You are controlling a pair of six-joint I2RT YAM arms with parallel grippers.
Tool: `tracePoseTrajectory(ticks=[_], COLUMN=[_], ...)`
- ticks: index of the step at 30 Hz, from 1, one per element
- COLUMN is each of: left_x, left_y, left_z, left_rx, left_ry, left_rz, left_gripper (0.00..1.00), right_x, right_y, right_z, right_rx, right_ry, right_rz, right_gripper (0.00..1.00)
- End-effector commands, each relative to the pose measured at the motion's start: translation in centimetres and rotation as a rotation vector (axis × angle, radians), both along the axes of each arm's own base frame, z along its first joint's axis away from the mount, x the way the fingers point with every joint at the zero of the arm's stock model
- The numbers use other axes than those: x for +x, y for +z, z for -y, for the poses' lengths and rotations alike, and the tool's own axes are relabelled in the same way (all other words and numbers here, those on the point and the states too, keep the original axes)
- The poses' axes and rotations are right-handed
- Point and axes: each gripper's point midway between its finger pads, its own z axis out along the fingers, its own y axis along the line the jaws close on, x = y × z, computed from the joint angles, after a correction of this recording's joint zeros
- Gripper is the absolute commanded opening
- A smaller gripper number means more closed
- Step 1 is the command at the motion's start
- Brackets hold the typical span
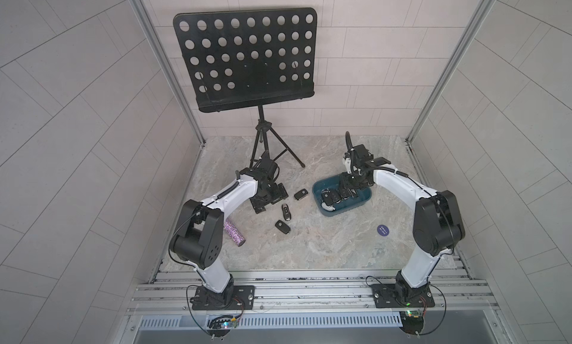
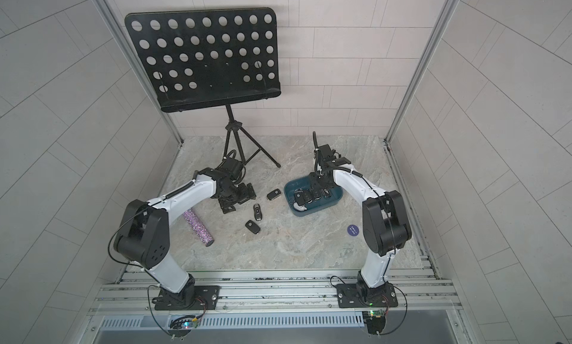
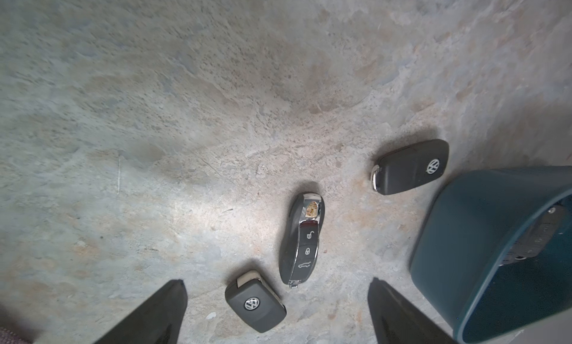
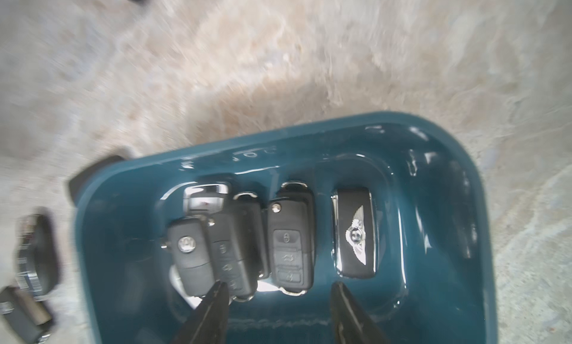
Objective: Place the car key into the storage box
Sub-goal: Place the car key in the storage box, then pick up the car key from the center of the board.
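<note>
My right tool point(image 4: 278, 285), parted and empty, hangs over stowed key fobs point(image 4: 291, 243) in the teal storage box point(image 4: 309, 135); three loose fobs point(image 3: 301, 237) await my wide-open left tool point(image 3: 277, 280).

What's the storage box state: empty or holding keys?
Holding keys, not full. At least four car keys lie side by side on the storage box floor in the right wrist view; bare floor shows beside them.

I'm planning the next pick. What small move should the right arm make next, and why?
Probably lift the right gripper straight up out of the storage box. Its jaws stand open with nothing between them, the fobs lie loose on the box floor, and three car keys wait outside on the table.
</note>
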Motion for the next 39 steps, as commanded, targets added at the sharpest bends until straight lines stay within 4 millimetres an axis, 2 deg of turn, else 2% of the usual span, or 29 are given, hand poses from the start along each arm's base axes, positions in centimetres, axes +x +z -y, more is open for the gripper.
tracePoseTrajectory(ticks=[1,7,12,19,25,30,36,39], left_x=[-1.3,-2.0,-2.1,-1.6,-1.3,-1.2,-0.8,-0.8], left_y=[0.1,-0.7,-1.3,-2.7,-3.4,-3.9,-4.4,-4.8], left_z=[-0.7,-0.2,0.5,0.7,2.2,3.0,3.8,3.7], left_rx=[0.053,0.078,0.114,0.157,0.188,0.205,0.211,0.228], left_ry=[-0.026,-0.057,-0.088,-0.121,-0.182,-0.206,-0.231,-0.231], left_rz=[-0.008,-0.029,-0.034,-0.049,-0.056,-0.061,-0.057,-0.06], left_gripper=[0.99,0.98,0.97,0.95,0.92,0.9,0.8,0.7], right_x=[-1.7,-5.0,-8.2,-11.8,-13.2,-13.3,-13.2,-13.2], right_y=[1.5,2.2,2.0,0.8,-0.4,-0.2,-0.2,-0.2], right_z=[-0.7,-3.0,-4.5,-5.6,-5.6,-5.5,-5.3,-5.3], right_rx=[0.084,0.263,0.353,0.416,0.426,0.424,0.414,0.413], right_ry=[-0.015,0.012,0.054,0.126,0.132,0.133,0.131,0.128], right_rz=[0.008,0.001,-0.026,-0.09,-0.129,-0.123,-0.13,-0.135], right_gripper=[0.6,0.7,0.77,1.0,1.0,1.0,1.0,0.99])
